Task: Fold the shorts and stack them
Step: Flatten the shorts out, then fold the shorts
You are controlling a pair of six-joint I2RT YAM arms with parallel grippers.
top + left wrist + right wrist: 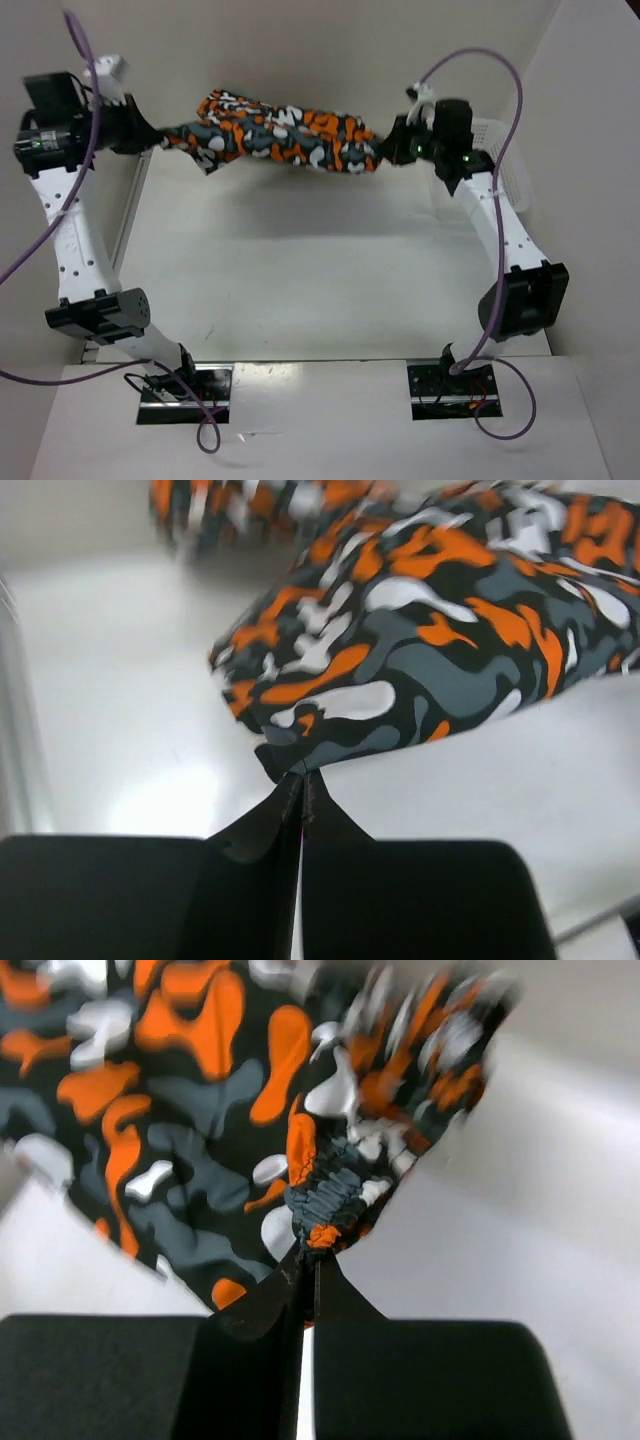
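Both jaws clamped, shorts (pixel 275 135) strung between

Bright, even overhead light washes the white table (pixel 300 280) pale in the top view, with a soft shadow below the shorts (pixel 280 135) toward six o'clock. The left wrist view has a glare patch at eight o'clock and blurred shorts at twelve. The right wrist view smears them at one o'clock.

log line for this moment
shorts hang stretched between arms | left end effector shut on shorts | right end effector shut on shorts
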